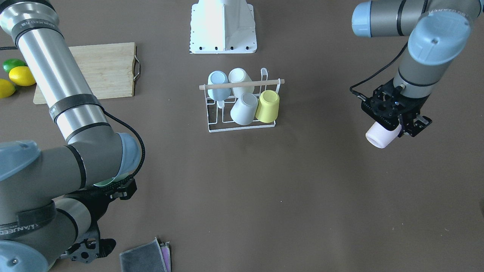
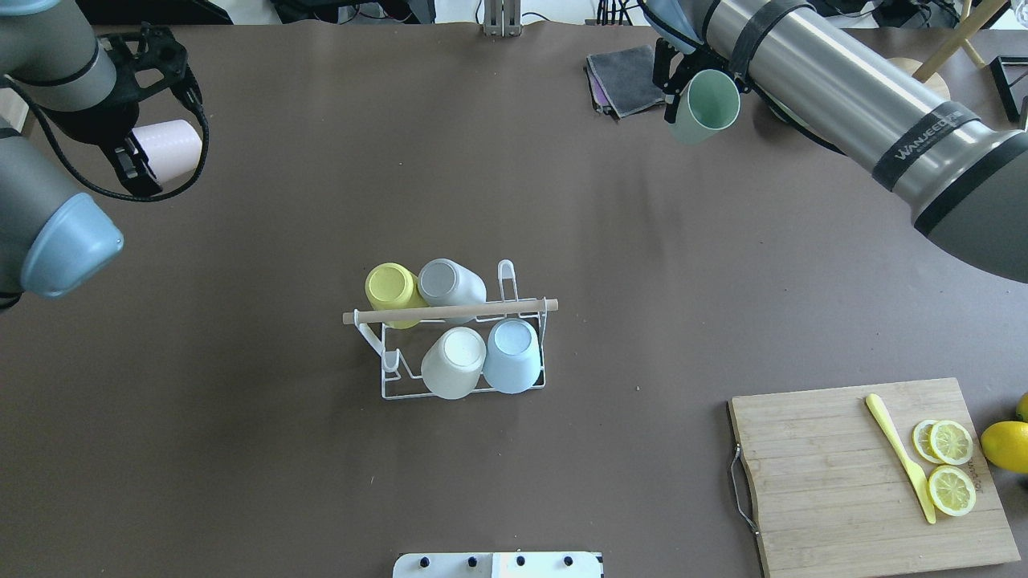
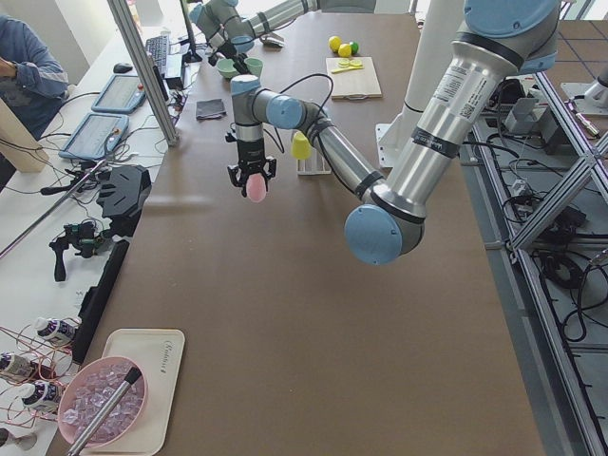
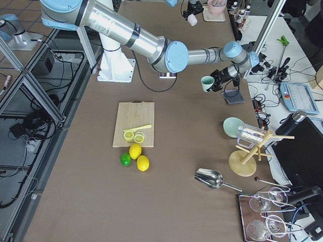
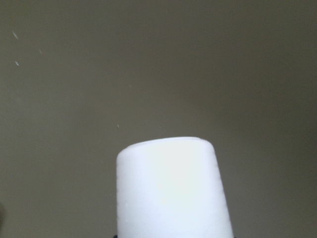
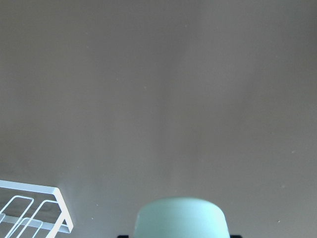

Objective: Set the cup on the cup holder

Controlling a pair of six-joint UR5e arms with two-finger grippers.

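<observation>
The white wire cup holder (image 2: 391, 393) with a wooden rod (image 2: 450, 312) stands mid-table and carries several upturned cups: yellow (image 2: 391, 290), grey (image 2: 446, 281), white (image 2: 454, 362), light blue (image 2: 512, 354). It also shows in the front view (image 1: 242, 128). My left gripper (image 2: 152, 148) is shut on a pale pink cup (image 2: 169, 148), held above the table far left of the rack; the cup also shows in the front view (image 1: 382, 136) and the left wrist view (image 5: 171, 191). My right gripper (image 2: 683, 96) is shut on a mint green cup (image 2: 707, 104), held at the far right; it fills the bottom of the right wrist view (image 6: 181, 218).
A wooden cutting board (image 2: 843, 474) with a yellow knife (image 2: 899, 453), lemon slices (image 2: 952, 466) and a whole lemon (image 2: 1008, 445) lies near right. Folded cloths (image 2: 622, 76) lie at the far edge. The robot's white base (image 1: 223, 26) is in front of the rack.
</observation>
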